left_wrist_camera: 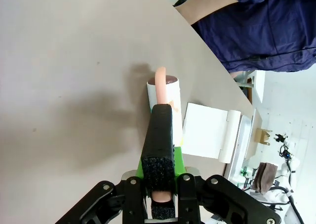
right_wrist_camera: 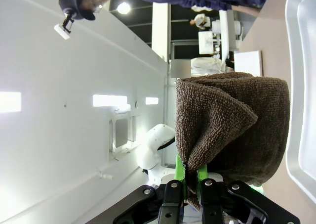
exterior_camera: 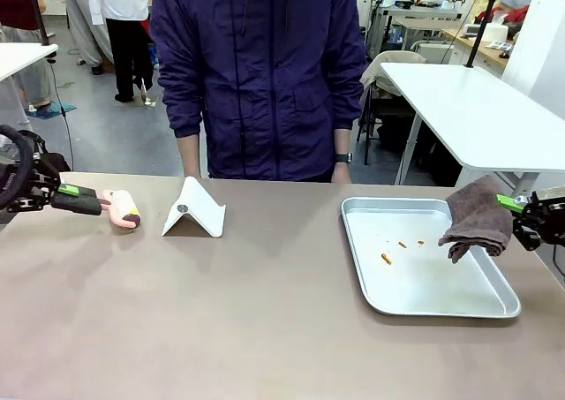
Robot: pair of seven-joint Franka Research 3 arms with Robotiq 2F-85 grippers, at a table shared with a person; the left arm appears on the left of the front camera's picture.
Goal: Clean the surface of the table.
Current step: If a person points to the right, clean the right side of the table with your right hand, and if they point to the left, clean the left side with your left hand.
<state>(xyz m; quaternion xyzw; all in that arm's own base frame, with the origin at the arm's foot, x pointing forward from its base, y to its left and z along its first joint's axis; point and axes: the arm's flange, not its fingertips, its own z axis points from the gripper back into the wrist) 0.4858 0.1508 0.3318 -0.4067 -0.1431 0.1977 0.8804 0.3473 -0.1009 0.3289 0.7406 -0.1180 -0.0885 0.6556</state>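
The brown table stretched wide, its bare top below and left of my right gripper, clenched on a cloth over the tray, while my left gripper gripped a roller by its handle.

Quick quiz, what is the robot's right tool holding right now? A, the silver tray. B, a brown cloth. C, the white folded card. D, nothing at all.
B: the right tool is shut on a folded brown cloth, which hangs over the right edge of the tray.
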